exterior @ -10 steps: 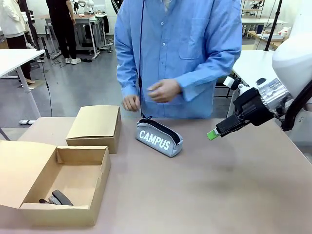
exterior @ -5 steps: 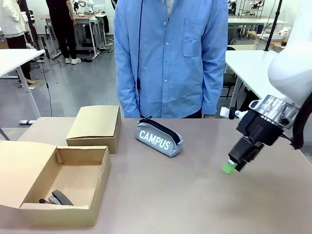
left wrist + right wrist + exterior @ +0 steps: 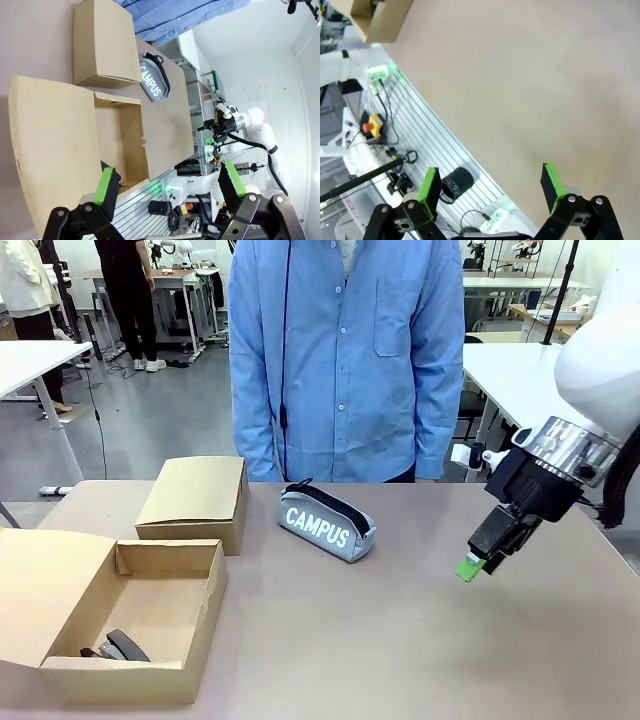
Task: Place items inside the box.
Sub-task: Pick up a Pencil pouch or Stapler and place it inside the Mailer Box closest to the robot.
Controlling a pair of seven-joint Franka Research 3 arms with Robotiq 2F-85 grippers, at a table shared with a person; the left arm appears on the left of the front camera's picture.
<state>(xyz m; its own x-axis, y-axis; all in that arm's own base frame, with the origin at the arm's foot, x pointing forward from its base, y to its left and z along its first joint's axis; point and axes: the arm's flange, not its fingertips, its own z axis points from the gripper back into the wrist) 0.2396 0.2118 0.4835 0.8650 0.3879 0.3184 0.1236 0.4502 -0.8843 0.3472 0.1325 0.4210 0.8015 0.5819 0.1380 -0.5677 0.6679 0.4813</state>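
The box (image 3: pixel 130 680) lies open, flap back for loading, what looks like the black stapler (image 3: pixel 122 645) inside. Beyond it to the right waits the grey "CAMPUS" case (image 3: pixel 325 525); farther right my right hand (image 3: pixel 469 567) hangs empty, fingers (image 3: pixel 430 185) apart.

Grey floor (image 3: pixel 170 420), white tables (image 3: pixel 505 375)
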